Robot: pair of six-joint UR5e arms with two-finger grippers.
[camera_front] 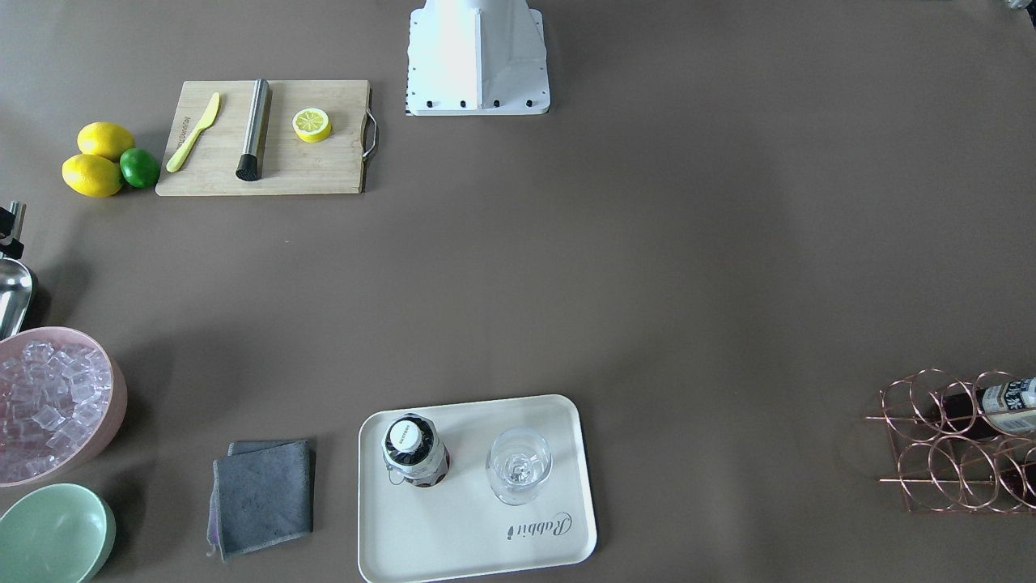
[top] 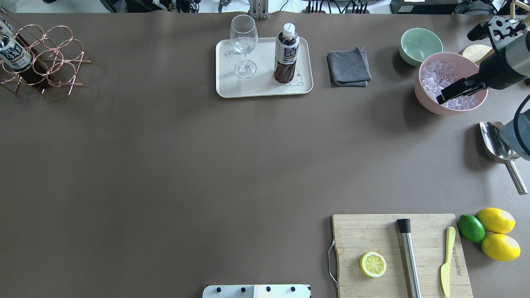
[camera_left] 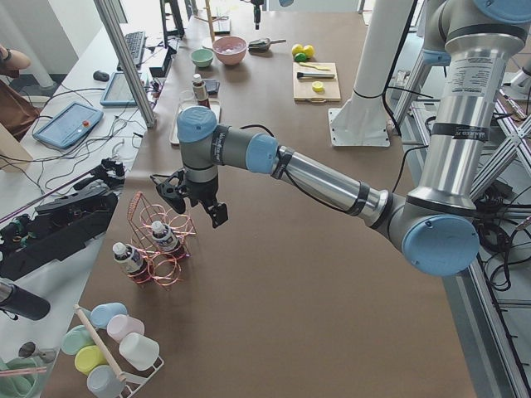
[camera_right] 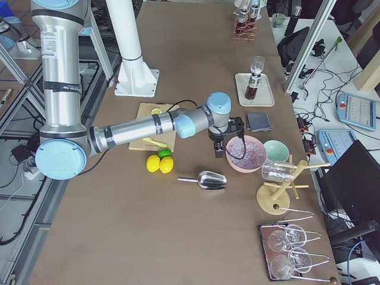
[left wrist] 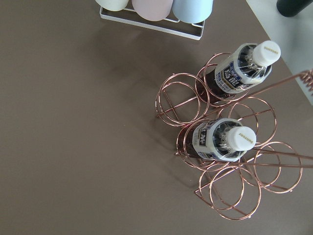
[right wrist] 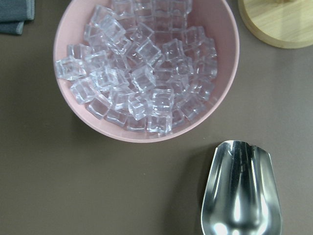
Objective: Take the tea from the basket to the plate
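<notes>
One tea bottle [camera_front: 415, 451] stands upright on the cream plate [camera_front: 453, 526], next to a clear stemmed glass [camera_front: 518, 465]. Two more tea bottles [left wrist: 243, 67] [left wrist: 221, 139] sit in the copper wire basket [left wrist: 222, 196], which stands at the table's far left [top: 49, 54]. My left gripper [camera_left: 193, 207] hovers above the basket, apart from the bottles; it shows only in the exterior left view, and it is open. My right gripper [top: 439, 98] hangs near the pink ice bowl [top: 422, 89], open and empty.
A metal scoop [right wrist: 242, 196] lies beside the ice bowl. A green bowl [top: 419, 43] and a grey cloth [top: 348, 67] sit near the plate. A wooden cutting board [top: 364, 236] holds a lemon half, muddler and knife, with lemons and a lime beside it.
</notes>
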